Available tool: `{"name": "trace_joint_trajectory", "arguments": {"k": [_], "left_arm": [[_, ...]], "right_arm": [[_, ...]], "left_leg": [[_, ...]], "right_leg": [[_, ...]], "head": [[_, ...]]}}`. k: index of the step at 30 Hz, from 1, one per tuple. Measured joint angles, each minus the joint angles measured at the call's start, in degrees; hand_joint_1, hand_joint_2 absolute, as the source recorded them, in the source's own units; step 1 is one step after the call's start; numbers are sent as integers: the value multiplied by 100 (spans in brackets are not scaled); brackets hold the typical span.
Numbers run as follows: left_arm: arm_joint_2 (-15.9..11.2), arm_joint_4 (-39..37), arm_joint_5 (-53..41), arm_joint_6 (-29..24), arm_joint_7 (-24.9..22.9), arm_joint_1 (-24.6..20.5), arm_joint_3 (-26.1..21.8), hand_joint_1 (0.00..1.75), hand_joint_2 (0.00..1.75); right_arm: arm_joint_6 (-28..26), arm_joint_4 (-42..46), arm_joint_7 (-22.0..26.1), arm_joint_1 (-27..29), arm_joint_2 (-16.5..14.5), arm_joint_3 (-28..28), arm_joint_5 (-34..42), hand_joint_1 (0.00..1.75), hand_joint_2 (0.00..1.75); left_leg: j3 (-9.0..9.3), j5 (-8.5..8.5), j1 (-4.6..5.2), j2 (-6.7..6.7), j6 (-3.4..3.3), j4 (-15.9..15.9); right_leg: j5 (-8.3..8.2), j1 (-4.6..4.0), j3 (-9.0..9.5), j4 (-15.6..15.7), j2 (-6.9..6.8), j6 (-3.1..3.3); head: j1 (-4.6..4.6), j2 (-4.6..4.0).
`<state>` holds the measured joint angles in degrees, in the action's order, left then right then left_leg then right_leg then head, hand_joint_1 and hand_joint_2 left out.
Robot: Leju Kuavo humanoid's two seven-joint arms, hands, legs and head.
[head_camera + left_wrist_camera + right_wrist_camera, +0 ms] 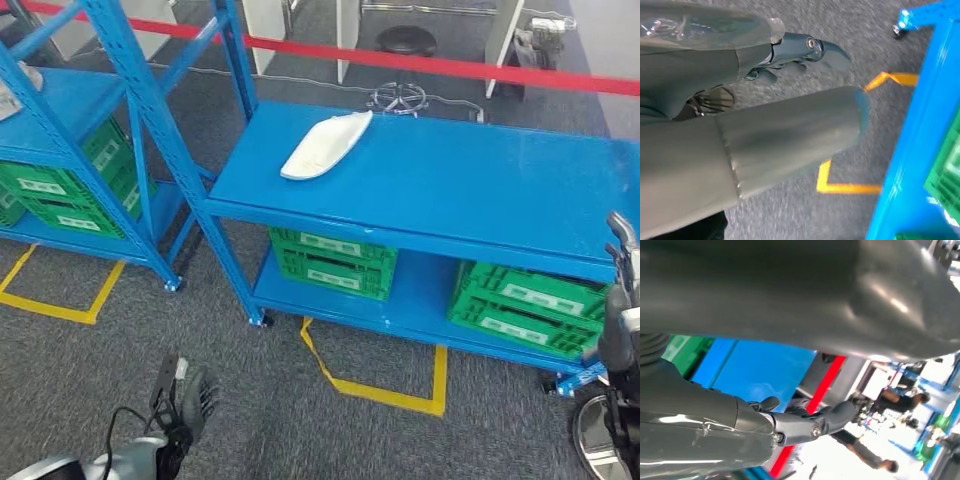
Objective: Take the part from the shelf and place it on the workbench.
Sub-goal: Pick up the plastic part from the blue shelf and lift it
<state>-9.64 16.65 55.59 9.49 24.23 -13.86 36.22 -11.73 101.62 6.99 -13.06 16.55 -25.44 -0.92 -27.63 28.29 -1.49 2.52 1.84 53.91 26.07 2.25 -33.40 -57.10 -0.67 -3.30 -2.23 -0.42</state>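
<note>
Item: white molded part point(326, 146), lying flat on top deck of blue shelf point(468, 190), near its left end. Long axis runs diagonal, tip toward back-right.
Left hand point(185, 400): low over carpet, fingers apart, holding nothing; part well ahead and above.
Right hand point(623, 300): raised by shelf's right end, fingers apart, empty; part far to its left.
Judged: left hand nearer.
Room: grey carpet, yellow floor tape point(377, 385), green crates point(332, 262) on lower deck, red barrier tape point(453, 66).

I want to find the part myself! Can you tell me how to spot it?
Find the long blue shelf in front of the red tape. On its top surface, toward the left end, lies the white part. It is the lone pale, curved, pointed shell up there; the green crates sit on the lower shelf.
</note>
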Motion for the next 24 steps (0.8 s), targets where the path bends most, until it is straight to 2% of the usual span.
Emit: {"name": "trace_joint_trajectory", "arguments": {"k": [1,2,3,4,6,7,8,9,10,11,13,14,15,17,18,19,20,21,22,23,24], "left_arm": [[2,0,3,0,0,-4,-7,0,0],[3,1,5,-1,0,-7,-13,0,0],[9,1,7,-1,2,-13,-16,0,0],[19,2,6,-1,1,-20,-19,0,0],[32,2,6,-1,1,-17,-23,0,0],[37,2,5,-3,0,-1,-25,0,0],[37,2,4,-5,-1,21,-27,0,0],[37,2,2,-7,-1,40,-29,0,0],[34,2,1,-10,-2,55,-30,0,0],[28,2,-3,-12,-2,58,-31,0,0],[-1,1,-10,-17,-5,56,-36,0,0],[-22,0,-14,-20,-8,55,-42,0,0],[-40,-1,-14,-24,-12,53,-48,0,0],[-56,0,-17,-28,-18,29,-56,0,0],[-46,0,-20,-28,-20,16,-58,0,0],[-34,0,-27,-25,-22,8,-58,0,0],[-22,0,-32,-24,-25,5,-60,0,0],[-5,0,-37,-22,-32,8,-60,0,0],[3,0,-40,-22,-40,9,-60,0,0],[13,0,-41,-22,-51,11,-61,0,0],[23,0,-42,-22,-61,12,-60,0,0]], "right_arm": [[5,11,-1,12,0,11,-10,0,0],[8,30,-2,25,-1,24,-19,0,0],[13,52,0,19,-1,36,-26,0,0],[16,78,2,8,-1,48,-32,0,0],[21,111,-1,15,-1,67,-37,0,0],[29,115,-9,29,-1,70,-38,0,0],[37,115,-18,46,-1,73,-38,0,0],[45,115,-26,58,-1,77,-38,0,0],[50,115,-30,64,-1,83,-38,0,0],[55,114,-32,71,-1,89,-38,0,0],[70,111,-36,108,-3,94,-39,0,0],[80,109,-40,130,-5,95,-39,0,0],[88,111,-43,154,-9,97,-38,0,0],[100,119,-46,160,-13,114,-34,0,0],[103,123,-44,155,-15,126,-31,0,0],[108,121,-41,144,-14,137,-25,0,0],[110,117,-43,141,-14,146,-18,0,0],[113,111,-44,156,-14,149,-13,0,0],[115,105,-45,175,-14,152,-6,0,0],[120,99,-47,197,-14,156,3,0,0],[125,93,-44,217,-14,159,13,0,0]], "left_leg": [[3,30,-8,5,40,26],[1,32,-25,-2,68,82],[-50,13,-41,-30,84,212],[-206,-9,-53,-64,87,473],[-780,40,-41,-137,51,1270],[-1133,157,-13,-162,21,1646],[-1420,277,28,-182,-17,1858],[-1622,358,80,-200,-62,1888],[-1721,345,139,-217,-116,1723],[-1721,161,206,-233,-183,1385],[-1611,-693,347,-309,-352,543],[-1541,-1060,398,-366,-413,236],[-1467,-1282,428,-411,-438,45],[-1253,-1190,423,-430,-426,-118],[-1105,-1125,414,-413,-424,-195],[-946,-1052,403,-403,-436,-250],[-783,-974,397,-398,-453,-277],[-629,-869,390,-391,-467,-290],[-469,-755,383,-389,-475,-296],[-306,-646,370,-385,-477,-301],[-144,-540,354,-383,-467,-306]], "right_leg": [[14,-12,32,0,16,102],[16,-27,57,-2,54,169],[52,-40,106,1,76,217],[81,-53,170,14,102,259],[174,-93,325,69,134,333],[236,-117,425,103,156,359],[307,-138,536,131,183,381],[385,-152,653,151,211,395],[470,-161,775,163,239,405],[561,-165,892,176,263,411],[739,-166,1091,244,308,407],[818,-169,1185,320,335,395],[842,-173,1311,409,365,381],[729,-183,1484,454,394,336],[603,-187,1476,294,361,314],[495,-189,1339,-7,307,291],[457,-195,1126,-387,251,273],[504,-190,873,-772,197,264],[668,-188,596,-1066,172,248],[921,-181,340,-1226,162,226],[1195,-171,130,-1249,155,195]], "head": [[-30,0],[-78,0],[-105,0],[-134,0],[-188,0],[-199,0],[-209,0],[-215,0],[-217,0],[-220,0],[-216,0],[-205,0],[-199,0],[-198,0],[-206,0],[-206,0],[-199,0],[-192,0],[-183,0],[-177,0],[-172,0]]}}
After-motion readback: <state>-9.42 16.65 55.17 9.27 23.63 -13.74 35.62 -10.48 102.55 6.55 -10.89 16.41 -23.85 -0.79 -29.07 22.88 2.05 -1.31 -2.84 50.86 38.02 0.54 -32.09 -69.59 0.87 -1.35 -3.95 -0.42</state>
